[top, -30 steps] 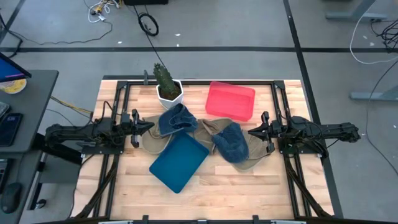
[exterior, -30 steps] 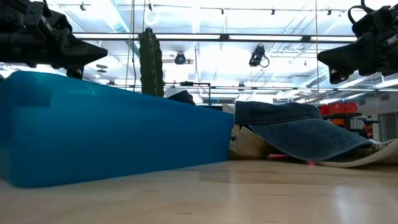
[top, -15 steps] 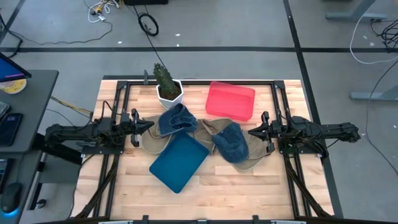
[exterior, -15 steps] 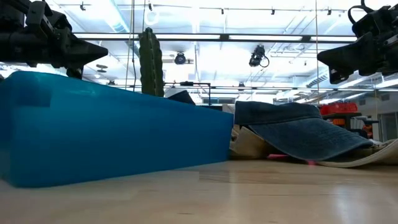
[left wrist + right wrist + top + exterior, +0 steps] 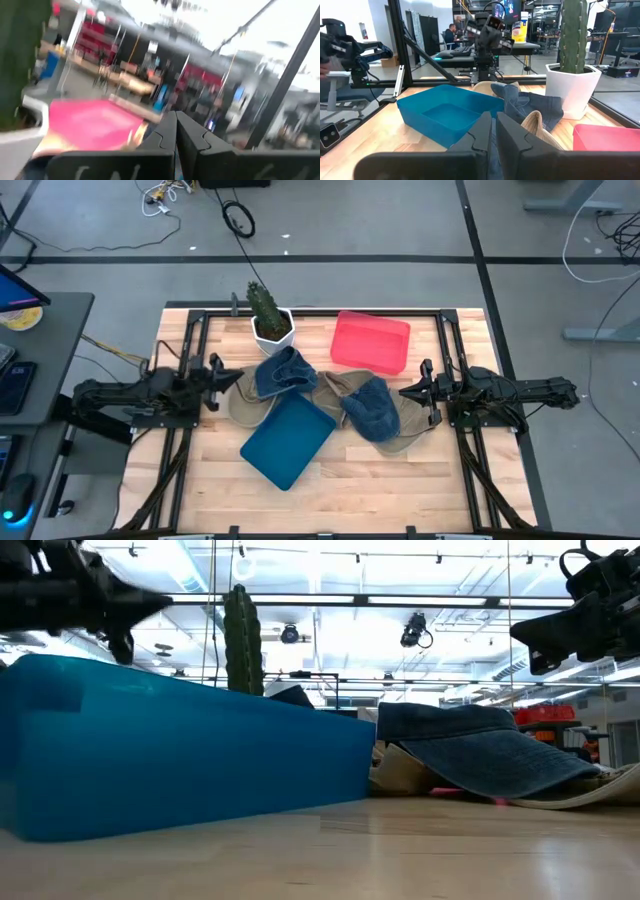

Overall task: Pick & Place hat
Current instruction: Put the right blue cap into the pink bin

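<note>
Two blue denim hats lie mid-table, each on a beige hat: the left one [image 5: 285, 372] on a beige hat [image 5: 243, 404], the right one [image 5: 374, 410] on a beige hat [image 5: 408, 440]. My left gripper [image 5: 236, 376] is shut and empty, in the air just left of the left hats; its shut fingers show in the left wrist view [image 5: 176, 131]. My right gripper [image 5: 403, 392] is shut and empty, above the right part of the right beige hat; its shut fingers show in its wrist view [image 5: 493, 131]. The right denim hat also shows in the low view [image 5: 480, 755].
A blue tray [image 5: 288, 440] lies in front of the hats, toward the near edge. A pink tray [image 5: 371, 342] sits at the far middle. A cactus in a white pot [image 5: 268, 320] stands at the far left of the hats. Bare wood lies along the near edge.
My left gripper has risen and swung a little toward the table's far edge, staying shut. The hats and my right gripper have kept still.
</note>
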Robot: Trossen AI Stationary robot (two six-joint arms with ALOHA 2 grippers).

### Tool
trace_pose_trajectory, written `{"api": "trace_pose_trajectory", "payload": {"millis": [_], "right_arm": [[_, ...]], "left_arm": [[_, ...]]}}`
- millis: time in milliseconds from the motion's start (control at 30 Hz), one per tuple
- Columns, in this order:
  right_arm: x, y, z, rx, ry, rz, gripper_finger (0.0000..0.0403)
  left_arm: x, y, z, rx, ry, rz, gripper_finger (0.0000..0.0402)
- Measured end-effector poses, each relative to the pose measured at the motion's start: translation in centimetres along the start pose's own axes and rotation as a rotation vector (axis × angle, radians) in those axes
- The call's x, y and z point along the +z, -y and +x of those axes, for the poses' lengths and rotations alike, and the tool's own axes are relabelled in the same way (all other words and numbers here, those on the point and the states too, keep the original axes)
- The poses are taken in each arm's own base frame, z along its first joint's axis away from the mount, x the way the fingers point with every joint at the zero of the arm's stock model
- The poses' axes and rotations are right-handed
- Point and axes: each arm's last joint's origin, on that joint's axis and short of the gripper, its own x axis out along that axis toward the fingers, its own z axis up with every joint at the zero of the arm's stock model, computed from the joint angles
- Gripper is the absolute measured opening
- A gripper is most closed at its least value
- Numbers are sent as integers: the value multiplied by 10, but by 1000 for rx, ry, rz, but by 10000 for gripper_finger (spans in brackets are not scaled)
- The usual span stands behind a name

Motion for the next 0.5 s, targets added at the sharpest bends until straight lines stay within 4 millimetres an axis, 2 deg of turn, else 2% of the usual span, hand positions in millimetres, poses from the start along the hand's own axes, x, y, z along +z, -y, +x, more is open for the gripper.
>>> {"api": "trace_pose_trajectory", "payload": {"millis": [100,200,400,500], "right_arm": [[6,0,0,2,62,29,32],[20,0,-2,23,209,209,32],[55,1,-17,40,608,368,32],[63,2,-22,50,695,411,32]], "left_arm": [[10,3,-1,-6,113,-31,5],[20,6,-1,10,154,-9,5],[55,20,2,13,222,95,5],[75,30,8,16,238,161,5]]}}
